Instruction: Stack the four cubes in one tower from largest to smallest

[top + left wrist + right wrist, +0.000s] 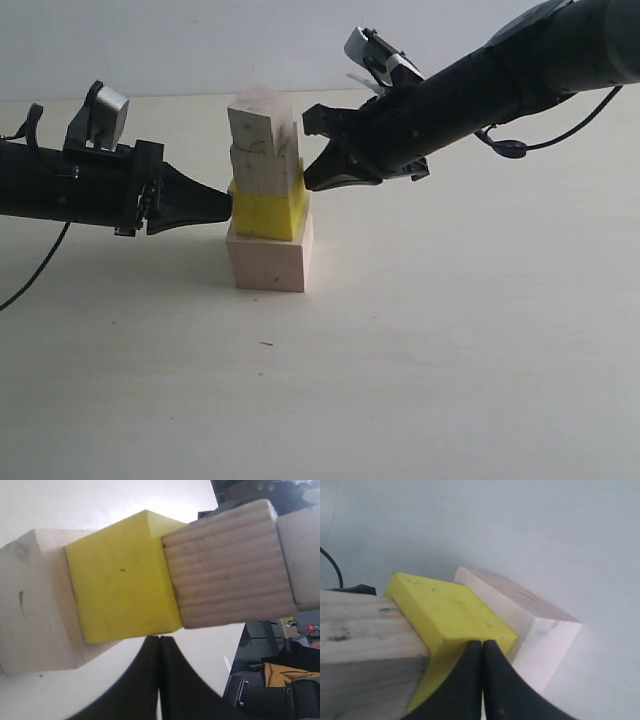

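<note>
1. The tower (pixel 267 170) stands near the centre of the pale surface (pixel 450 350), all four cubes in one column.
2. Stack order, bottom to top: large pale wood cube (pixel 270 262) resting on the surface; yellow cube (pixel 268 213) on it; lower small wood cube (pixel 268 167) on the yellow one; upper small wood cube (pixel 258 118) at the summit.
3. The cubes are not squared to one another. The yellow cube sits turned relative to the base, and the upper small wood cube is offset slightly toward 9 o'clock.
4. The left pincer (pixel 225 207) comes in level from 9 o'clock of the tower. Its jaws are pressed fully together and hold nothing. The closed tip meets the side face of the yellow cube.
5. The right pincer (pixel 308 183) slants down from 2 o'clock of the tower. Its jaws are likewise fully together and empty. The closed tip sits at the upper corner of the yellow cube, just beside the lower small wood cube.
6. Neither pincer encloses any cube; only the closed tips reach the tower, on opposite sides of it.
</note>
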